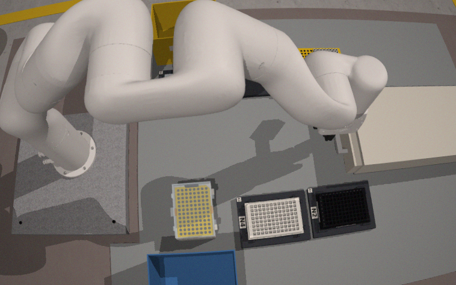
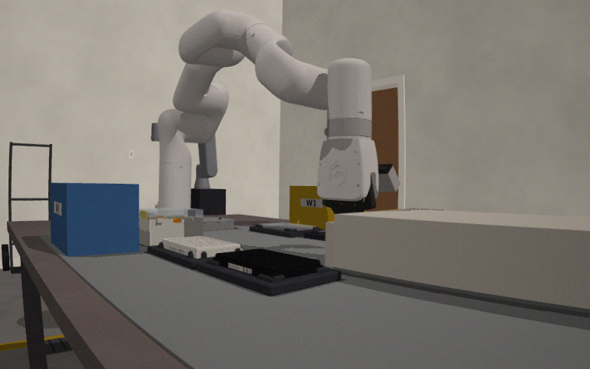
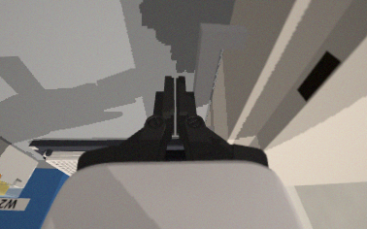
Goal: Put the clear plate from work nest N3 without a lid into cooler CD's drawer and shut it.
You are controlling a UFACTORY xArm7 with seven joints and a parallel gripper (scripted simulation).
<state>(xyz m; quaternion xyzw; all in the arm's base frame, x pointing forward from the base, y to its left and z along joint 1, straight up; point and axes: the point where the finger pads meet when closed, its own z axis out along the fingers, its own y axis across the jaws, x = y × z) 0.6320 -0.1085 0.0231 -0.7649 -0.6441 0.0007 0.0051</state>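
Note:
The cooler CD (image 1: pixel 417 127) is a beige box at the right of the bench; it also shows in the side view (image 2: pixel 472 256). Its drawer front (image 1: pixel 352 152) sits close against the housing, and the bar handle (image 3: pixel 213 63) faces the arm's base. The lamp (image 3: pixel 318 75) is dark. The clear plate is not visible in any view. My gripper (image 1: pixel 327 136) is shut and empty. It hangs just in front of the drawer front, fingers pointing down beside the handle. In the side view the gripper (image 2: pixel 350 205) is at the cooler's far end. Nest N3 is hidden behind the arm.
Nest N4 (image 1: pixel 273 217) holds a white plate and nest N2 (image 1: pixel 343 208) a black plate, both in front of the cooler. The tip box (image 1: pixel 193 211) stands left of them. A blue bin (image 1: pixel 192 267) is at the front edge and a yellow bin (image 1: pixel 164 31) at the back.

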